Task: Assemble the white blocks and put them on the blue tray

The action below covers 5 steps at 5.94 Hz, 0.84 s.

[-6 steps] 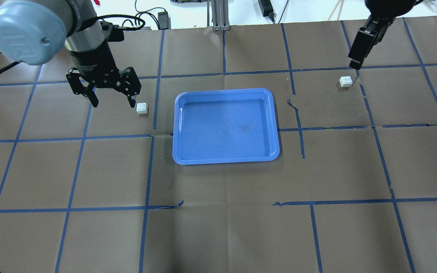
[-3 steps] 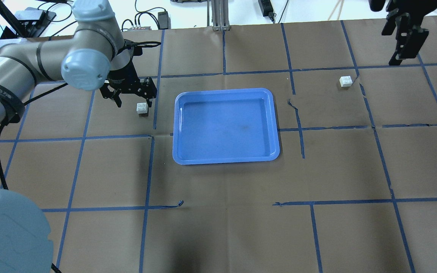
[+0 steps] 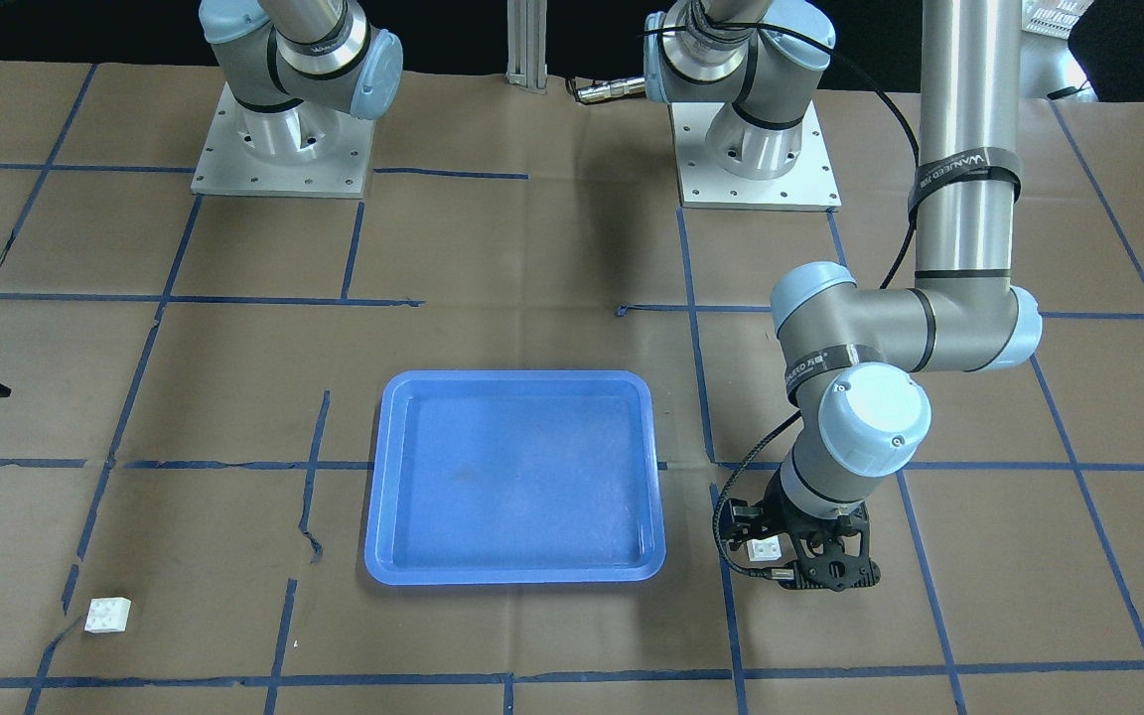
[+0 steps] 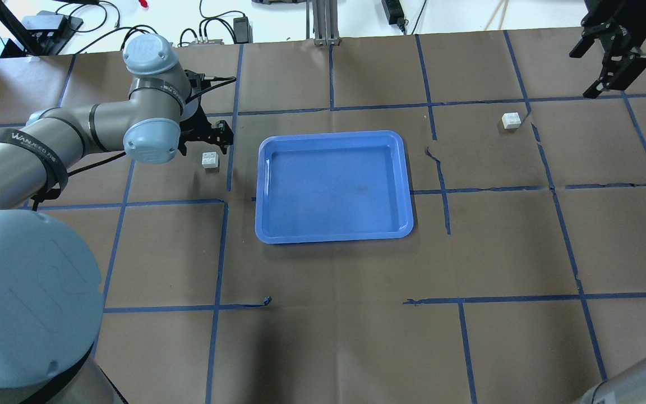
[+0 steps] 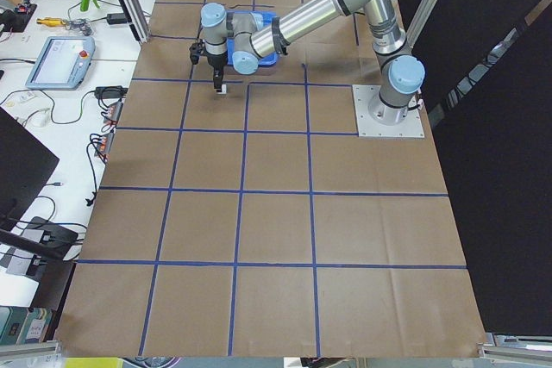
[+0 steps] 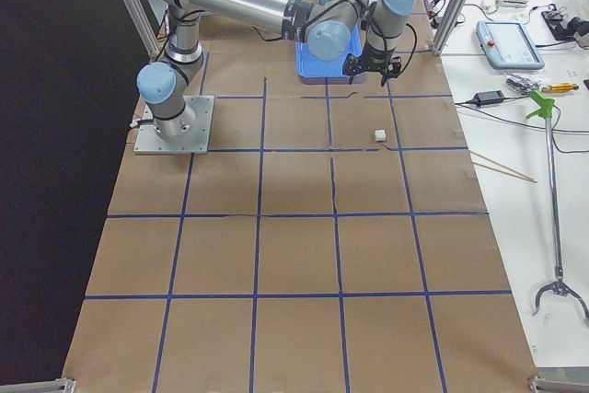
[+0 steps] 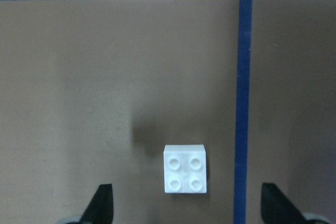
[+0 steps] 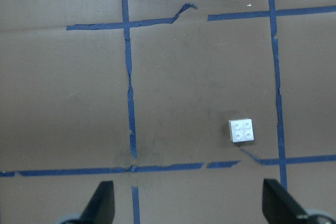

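One white block [image 4: 210, 160] lies on the table left of the blue tray [image 4: 261, 191]. My left gripper [image 4: 205, 145] hangs open just above it. In the left wrist view the block [image 7: 185, 168] sits between the two fingertips [image 7: 102, 205], untouched. It also shows in the front-facing view [image 3: 763, 547]. The second white block [image 4: 511, 120] lies far right of the tray. My right gripper [image 4: 581, 76] is open and empty, above and beyond it. The right wrist view shows that block [image 8: 242, 130] well ahead of the fingertips [image 8: 102, 203]. The tray holds nothing.
Brown paper with a blue tape grid covers the table [image 4: 334, 314]. The tape is torn and lifted in places [image 4: 435, 160]. Both arm bases [image 3: 279, 149] stand at the robot's side. Cables and a metal post [image 4: 323, 22] lie beyond the far edge.
My left arm has swung over and lowered, bringing the open gripper above the left block. My right gripper has drawn away from the right block, down and to the right.
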Available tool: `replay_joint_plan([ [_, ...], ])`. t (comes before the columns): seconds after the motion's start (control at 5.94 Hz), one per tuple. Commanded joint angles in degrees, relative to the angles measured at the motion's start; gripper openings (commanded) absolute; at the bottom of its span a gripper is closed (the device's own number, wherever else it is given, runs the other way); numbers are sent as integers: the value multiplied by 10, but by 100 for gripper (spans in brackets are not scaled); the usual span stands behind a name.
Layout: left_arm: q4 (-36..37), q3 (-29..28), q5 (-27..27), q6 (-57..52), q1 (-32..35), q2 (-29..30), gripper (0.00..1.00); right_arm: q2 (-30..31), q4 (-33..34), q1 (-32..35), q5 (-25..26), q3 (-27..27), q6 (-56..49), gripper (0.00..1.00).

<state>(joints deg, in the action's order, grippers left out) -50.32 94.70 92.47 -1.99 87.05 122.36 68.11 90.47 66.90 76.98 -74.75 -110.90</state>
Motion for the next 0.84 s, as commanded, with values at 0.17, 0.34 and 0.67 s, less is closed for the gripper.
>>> replay_joint_plan([
  [0.17, 4, 9, -5, -7, 0, 11, 33, -112, 6, -69, -213, 0, -162, 100],
  [0.34, 5, 10, -5, -13, 0, 10, 9, -166, 10, -79, -258, 6, -169, 100],
  [0.67, 4, 0, 1, -17, 0, 1, 3, -216, 55, -81, -292, 6, -198, 100],
])
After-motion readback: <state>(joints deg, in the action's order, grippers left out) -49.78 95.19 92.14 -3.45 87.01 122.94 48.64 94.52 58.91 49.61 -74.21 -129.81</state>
